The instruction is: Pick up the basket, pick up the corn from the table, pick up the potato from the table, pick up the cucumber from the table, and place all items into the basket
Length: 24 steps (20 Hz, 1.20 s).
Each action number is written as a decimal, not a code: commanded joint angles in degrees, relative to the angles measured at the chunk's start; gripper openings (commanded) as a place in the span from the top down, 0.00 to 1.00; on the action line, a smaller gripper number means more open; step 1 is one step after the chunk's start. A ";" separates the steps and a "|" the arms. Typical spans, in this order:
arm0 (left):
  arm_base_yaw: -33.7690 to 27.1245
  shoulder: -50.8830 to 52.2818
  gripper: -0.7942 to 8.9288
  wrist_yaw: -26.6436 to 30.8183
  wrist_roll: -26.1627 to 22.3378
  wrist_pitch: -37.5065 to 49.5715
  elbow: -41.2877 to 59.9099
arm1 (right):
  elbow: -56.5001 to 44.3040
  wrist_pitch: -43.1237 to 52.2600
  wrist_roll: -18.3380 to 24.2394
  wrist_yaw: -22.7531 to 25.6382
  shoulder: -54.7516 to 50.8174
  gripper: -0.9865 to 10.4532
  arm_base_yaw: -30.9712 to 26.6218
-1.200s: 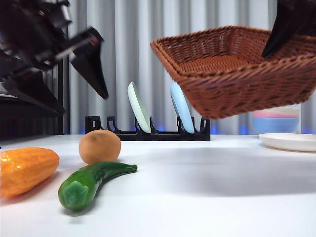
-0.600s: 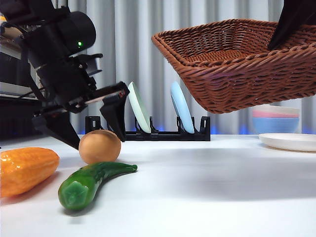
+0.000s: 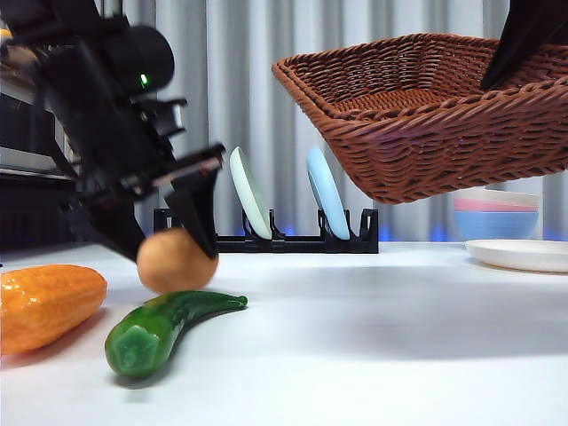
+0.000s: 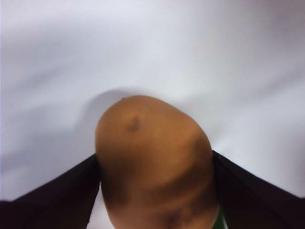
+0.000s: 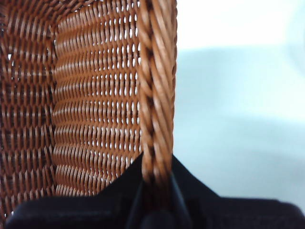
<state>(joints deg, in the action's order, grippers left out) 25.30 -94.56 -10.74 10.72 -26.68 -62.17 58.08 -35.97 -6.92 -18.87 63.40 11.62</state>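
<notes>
The left pincer point(image 3: 164, 235) was motion-blurred, its jaws covering the potato's point(image 3: 171, 261) flanks; the picture's edge cropped the corn point(image 3: 44, 304) beside it.

Reddish-brown woven basket point(image 3: 426, 115), tan potato point(image 3: 173, 260), ridged orange corn point(image 3: 44, 303), glossy dark green cucumber point(image 3: 160, 327), white table point(image 3: 399, 337).

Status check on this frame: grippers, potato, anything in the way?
Left gripper shut on potato. Right gripper holds basket aloft by rim. Cucumber close in front of potato; corn beside.
</notes>
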 commanded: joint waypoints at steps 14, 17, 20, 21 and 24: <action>14.34 28.59 0.93 6.99 9.64 5.03 -0.13 | 0.50 14.93 -15.87 -6.56 15.56 0.93 13.09; 17.00 23.41 0.93 10.78 9.03 5.18 -0.13 | 0.50 15.50 -16.17 -6.05 15.69 0.93 15.67; 18.49 18.93 0.91 10.73 7.04 4.20 -0.13 | 0.50 15.50 -16.17 -6.01 15.69 0.93 16.31; 18.99 17.90 0.86 10.73 7.04 3.91 -0.13 | 0.50 15.47 -16.17 -6.01 15.69 0.93 16.31; 19.78 16.57 0.41 10.73 7.04 3.93 -0.13 | 0.50 15.45 -16.17 -6.01 15.69 0.93 16.31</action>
<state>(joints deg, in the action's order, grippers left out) 44.95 -77.78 -0.16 18.44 -23.07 -62.89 58.08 -21.47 -22.13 -24.29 79.05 27.79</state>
